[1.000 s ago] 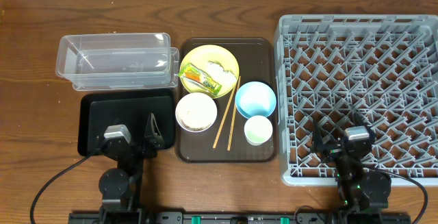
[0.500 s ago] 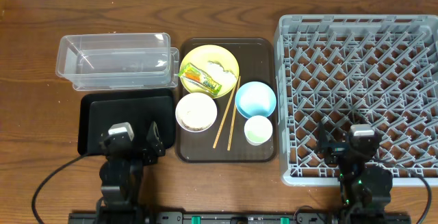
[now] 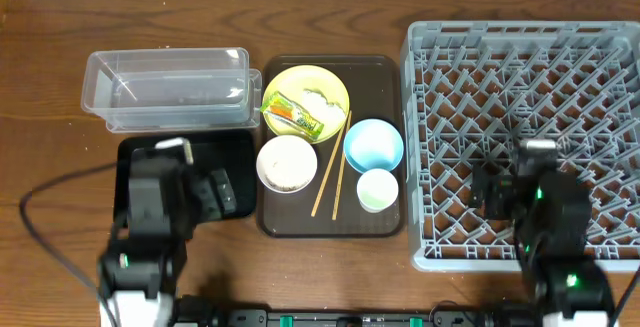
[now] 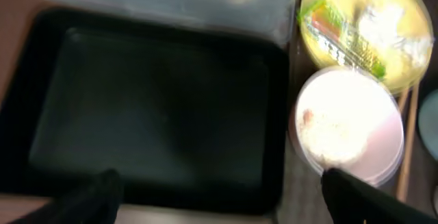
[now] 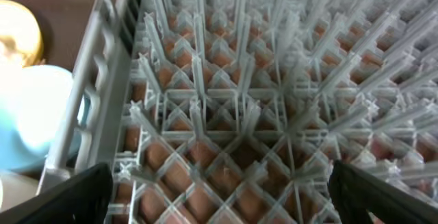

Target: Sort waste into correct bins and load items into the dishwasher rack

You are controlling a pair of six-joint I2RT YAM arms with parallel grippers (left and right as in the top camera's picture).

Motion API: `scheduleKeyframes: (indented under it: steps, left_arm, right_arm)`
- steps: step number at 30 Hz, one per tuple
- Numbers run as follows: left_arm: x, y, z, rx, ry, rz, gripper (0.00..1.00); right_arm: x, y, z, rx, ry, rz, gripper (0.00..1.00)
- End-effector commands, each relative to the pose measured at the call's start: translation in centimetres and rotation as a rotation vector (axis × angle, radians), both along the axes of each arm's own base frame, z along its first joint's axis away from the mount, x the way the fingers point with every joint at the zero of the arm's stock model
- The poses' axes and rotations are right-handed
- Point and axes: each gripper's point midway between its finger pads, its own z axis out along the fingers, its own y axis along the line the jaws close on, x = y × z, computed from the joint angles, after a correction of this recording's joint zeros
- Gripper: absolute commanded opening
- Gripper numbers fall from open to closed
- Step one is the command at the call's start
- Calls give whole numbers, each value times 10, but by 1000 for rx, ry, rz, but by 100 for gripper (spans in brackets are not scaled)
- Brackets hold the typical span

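Note:
On the yellow plate (image 3: 305,87) lie the green-orange wrapper (image 3: 291,116) and white rice scraps (image 3: 320,100). The white bowl (image 3: 287,163), light blue bowl (image 3: 373,144), pale green cup (image 3: 377,189) and two chopsticks (image 3: 335,167) sit beside it. My left gripper (image 3: 217,193) is open and empty over the black tray (image 3: 243,147), left of the white bowl. In the left wrist view the open left gripper (image 4: 219,207) hangs above the tray (image 4: 157,107), with the bowl (image 4: 349,125) and wrapper (image 4: 335,32) to the right. My right gripper (image 3: 488,193) is open and empty over the grey rack (image 3: 525,77); its wrist view (image 5: 219,203) shows the rack's pegs (image 5: 239,114).
The clear tub (image 3: 165,87) stands behind the black tray. The dishes rest on a dark brown serving tray (image 3: 385,229) between the bins and the rack. The blue bowl (image 5: 34,114) shows left of the rack wall in the right wrist view.
Both grippers have turned, staying at about the same height and place. The left still hangs over the black tray, the right over the rack's front part. Nothing on the table moved.

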Motion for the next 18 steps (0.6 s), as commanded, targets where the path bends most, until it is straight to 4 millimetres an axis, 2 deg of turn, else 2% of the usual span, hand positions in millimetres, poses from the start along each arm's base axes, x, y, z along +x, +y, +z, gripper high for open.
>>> scheduleKeyframes:
  steps: [1,5,9,12,18]
  left_arm:
    - [11,-13,17,-70,87,-41,95]
    - [5,-15,18,-81,266,-40,95]
    - [8,-18,11,-102,327,-39,95]
    - [23,-25,13,-136,282,-61,95]
    - [71,-38,29,-188,103,-91,95]
  right_arm:
    - [11,4,16,22,77,6,99]
    - [13,7,22,29,206,16,99]
    - [19,9,26,33,251,19,99]
    - [21,9,28,34,241,20,99]
    - [25,9,31,34,223,20,99]
